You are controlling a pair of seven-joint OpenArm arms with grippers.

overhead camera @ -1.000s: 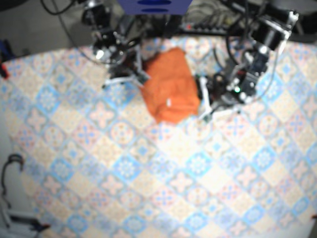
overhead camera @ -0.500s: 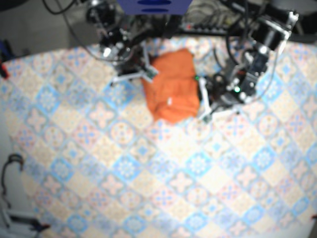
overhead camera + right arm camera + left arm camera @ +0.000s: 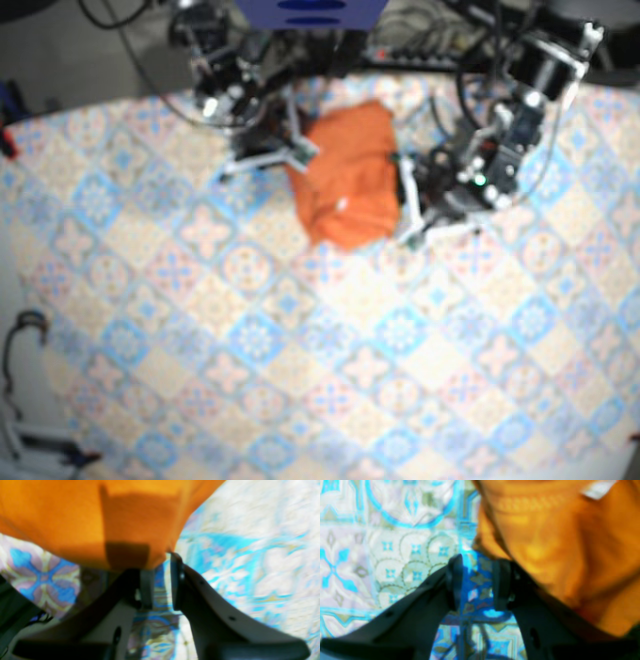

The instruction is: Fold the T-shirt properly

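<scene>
The T-shirt point(image 3: 345, 175) is lying in a compact fold on the surface point(image 3: 300, 380), seemingly nearly done; left jaws and right jaws are flanking it, slightly parted, gripping nothing.

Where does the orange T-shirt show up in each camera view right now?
Base: the orange T-shirt lies bunched at the top centre of the picture.
Left wrist: it fills the upper right, with its white tag at the top edge.
Right wrist: it fills the upper left.
Shared landmark: the blue-patterned tablecloth beneath it in all three.
</scene>
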